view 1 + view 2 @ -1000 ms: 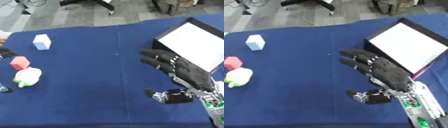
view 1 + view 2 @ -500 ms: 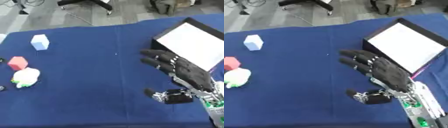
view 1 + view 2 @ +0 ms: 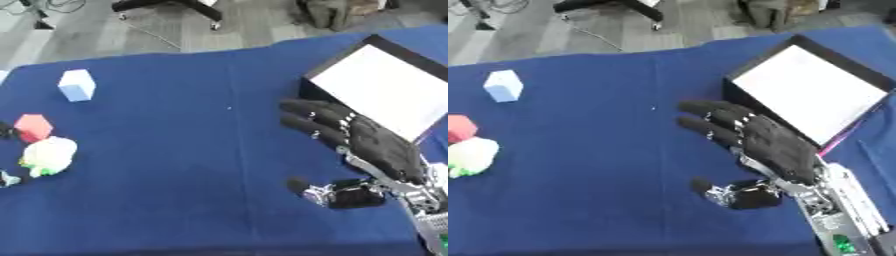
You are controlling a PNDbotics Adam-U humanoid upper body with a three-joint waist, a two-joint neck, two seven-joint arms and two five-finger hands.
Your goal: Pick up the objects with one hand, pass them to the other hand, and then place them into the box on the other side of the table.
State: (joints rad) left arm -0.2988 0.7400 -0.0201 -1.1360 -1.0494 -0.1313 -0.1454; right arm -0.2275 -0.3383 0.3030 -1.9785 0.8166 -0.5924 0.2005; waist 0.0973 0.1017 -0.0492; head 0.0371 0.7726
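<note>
Nothing on the cloth has moved since a second ago; only the view has shifted a little, and your right hand (image 3: 767,145) still hovers over the right half of the table (image 3: 201,200), fingers (image 3: 710,117) straight and spread, thumb (image 3: 306,189) stuck out toward the near edge. It holds nothing. Your left hand shows only in part, at the left edge of the left-eye view.

You have wide bare blue cloth between the right fingertips and the objects. The box (image 3: 389,85) sits just beyond your hand at the right edge, white inside with dark walls, its near-left corner just beside your fingers.

The objects lie well apart from your right fingers, along the left edge: the pale blue block (image 3: 76,85) furthest back, the red block (image 3: 33,127) nearer, and the white-and-green toy (image 3: 48,156) just in front of the red block. A small pale thing (image 3: 7,178) shows at the very left edge, too cut off to make out.
</note>
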